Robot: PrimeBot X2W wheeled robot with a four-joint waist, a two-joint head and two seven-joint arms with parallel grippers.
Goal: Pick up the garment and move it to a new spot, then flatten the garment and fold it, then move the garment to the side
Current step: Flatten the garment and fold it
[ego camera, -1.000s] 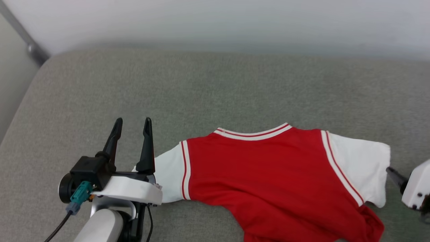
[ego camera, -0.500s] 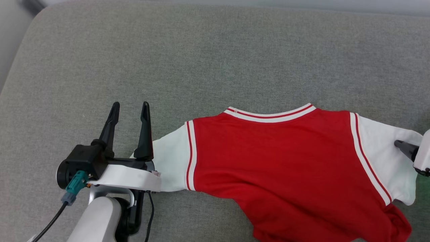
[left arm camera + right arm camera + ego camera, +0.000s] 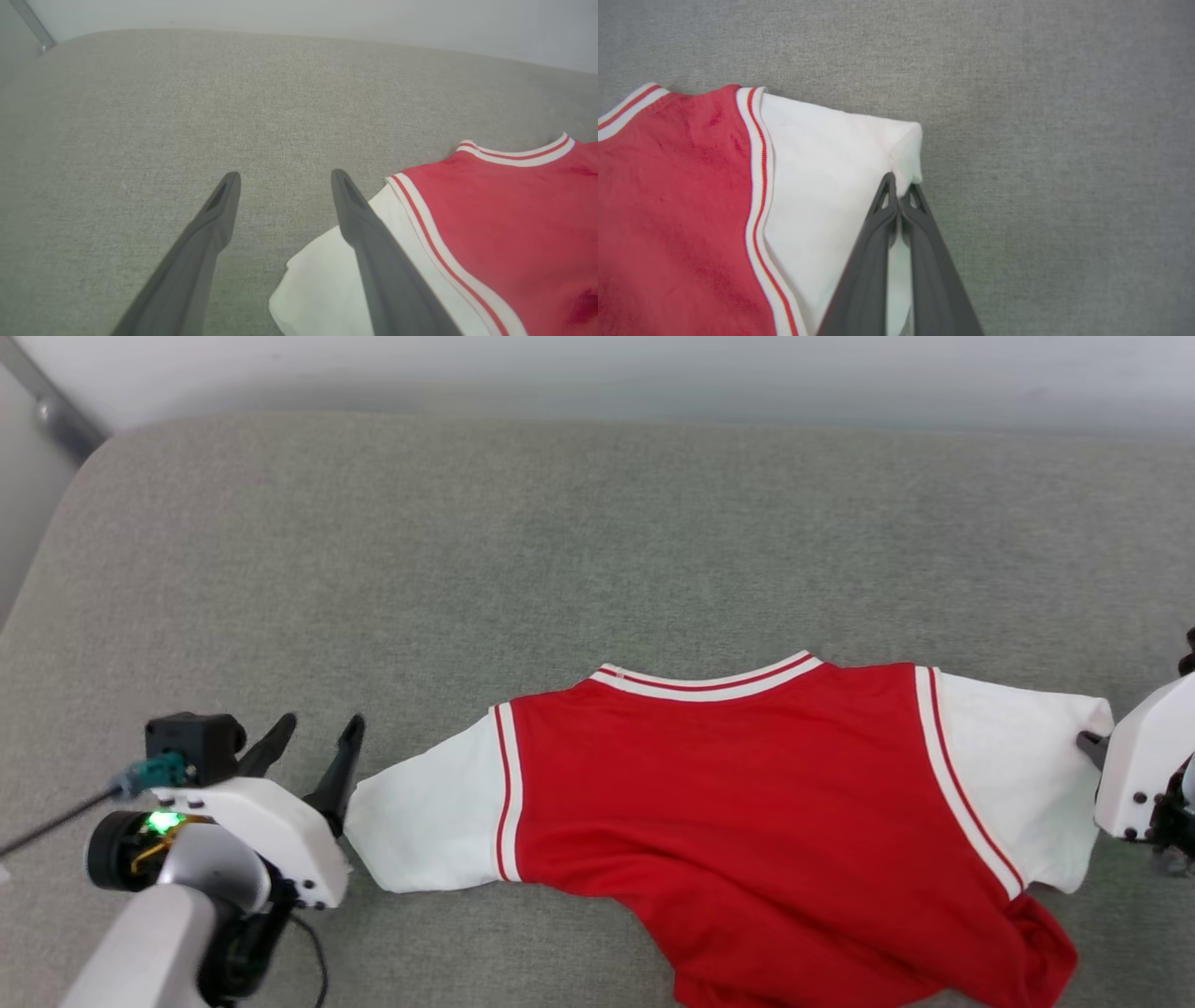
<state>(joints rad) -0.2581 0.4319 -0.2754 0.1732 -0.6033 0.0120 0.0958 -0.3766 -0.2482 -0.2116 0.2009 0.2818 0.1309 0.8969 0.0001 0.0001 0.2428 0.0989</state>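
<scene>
The garment (image 3: 728,803) lies plain red face up on the grey cushion (image 3: 560,541), across the lower centre and right of the head view, its hem running off the bottom edge. This looks like the flattening stage. The right tool (image 3: 901,182) is pinched tight on the edge of the white sleeve (image 3: 822,154) at frame right. The left tool (image 3: 285,174) stands wide and holds nothing, just beside the other sleeve (image 3: 420,821). The body is still skewed, with rumpled cloth at the lower right. No fold is made, and folding and the move aside remain.
</scene>
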